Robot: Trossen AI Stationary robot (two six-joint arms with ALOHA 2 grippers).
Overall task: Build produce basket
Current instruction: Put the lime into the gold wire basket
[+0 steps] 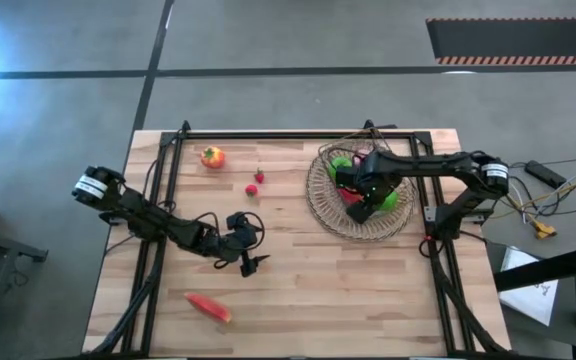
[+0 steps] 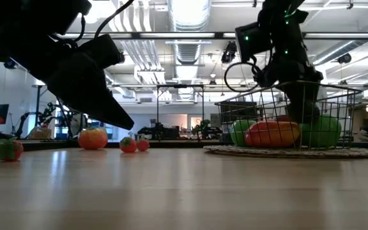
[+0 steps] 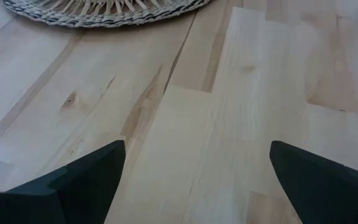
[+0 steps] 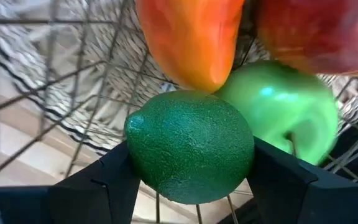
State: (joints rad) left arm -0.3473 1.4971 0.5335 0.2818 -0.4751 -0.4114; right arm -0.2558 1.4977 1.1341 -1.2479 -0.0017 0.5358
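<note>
Lime [image 4: 190, 146]: in the basket [image 1: 320, 205], far right, pinched by your right gripper [image 4: 191, 180]. Likely light, hard, slick; grip its middle. Left gripper [image 3: 197, 180]: spread, empty, mid-table.

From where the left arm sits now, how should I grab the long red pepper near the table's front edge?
Grip the long red pepper across its narrow middle, coming straight down from above. It lies flat on the table, angled, with bare wood around it, so the fingers should probably straddle its short width, turned square to its length. The left gripper hangs open nearby; the right gripper is in the basket.
</note>
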